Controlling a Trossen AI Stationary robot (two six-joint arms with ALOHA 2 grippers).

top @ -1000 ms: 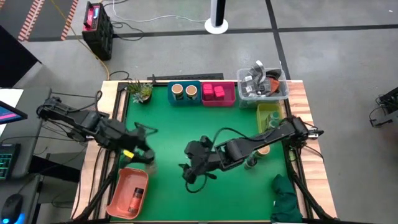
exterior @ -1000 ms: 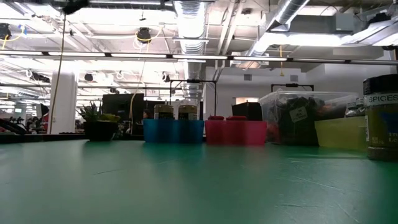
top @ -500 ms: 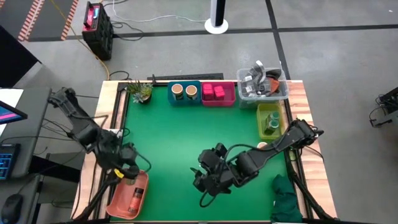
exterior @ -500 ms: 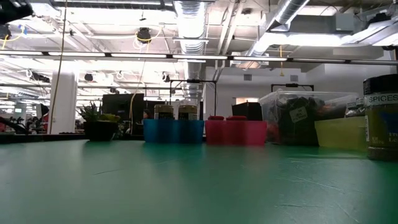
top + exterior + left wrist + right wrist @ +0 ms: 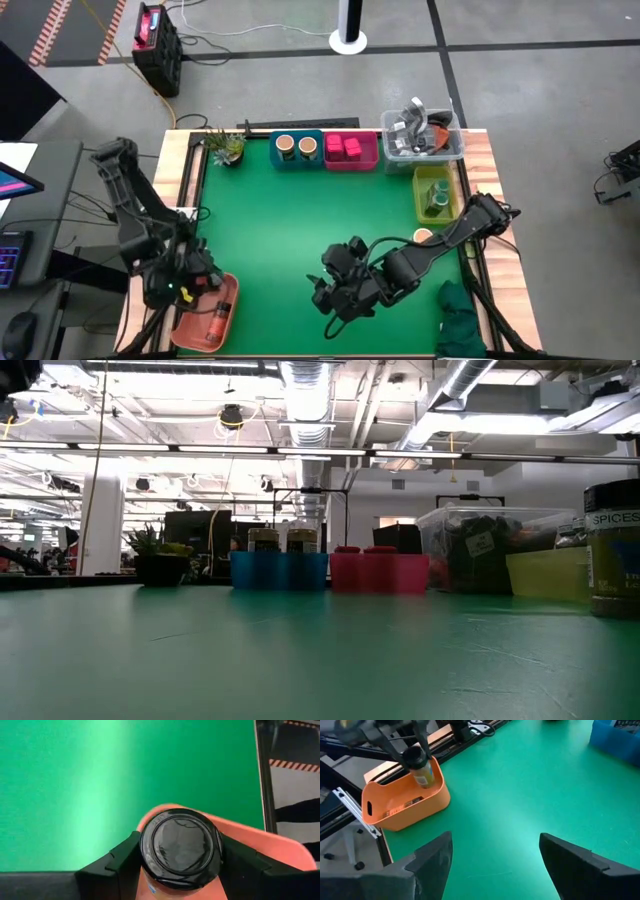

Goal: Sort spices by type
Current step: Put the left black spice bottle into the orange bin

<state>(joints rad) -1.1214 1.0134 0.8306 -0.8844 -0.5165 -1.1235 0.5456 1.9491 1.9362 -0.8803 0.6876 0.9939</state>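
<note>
My left gripper [image 5: 185,285] is shut on a dark-lidded jar [image 5: 181,847] with a yellowish body, over the orange bin [image 5: 200,325] at the table's near left corner. My right gripper [image 5: 332,290] hangs open above the mat's near middle, touching nothing. Two tan-topped jars [image 5: 297,147] stand in the blue bin and magenta packs [image 5: 344,148] in the pink bin, both at the far edge. A green jar [image 5: 437,200] sits in the yellow-green bin. Another tan-topped jar [image 5: 422,236] stands on the mat beside the right arm. A jar labelled SPICES [image 5: 612,560] stands at the right of the low view. My left gripper pinches the jar at its dark lid [image 5: 150,845], one finger [image 5: 120,860] on either side. The fingers come from above, pointing down. The jar hangs upright with its lower part [image 5: 424,779] inside the orange bin's rim; whether it rests on the floor I cannot tell.
A red-labelled jar [image 5: 215,320] lies in the orange bin. The clear tub of clutter [image 5: 422,135] and a potted plant [image 5: 228,148] stand along the far edge. A dark green cloth [image 5: 460,318] lies at the near right corner. The mat's middle [image 5: 290,220] is bare.
My left gripper has carried the jar from the mat's left part toward the near left corner and now holds it over the orange bin. My right gripper has drawn back a little toward the near edge, staying open.
</note>
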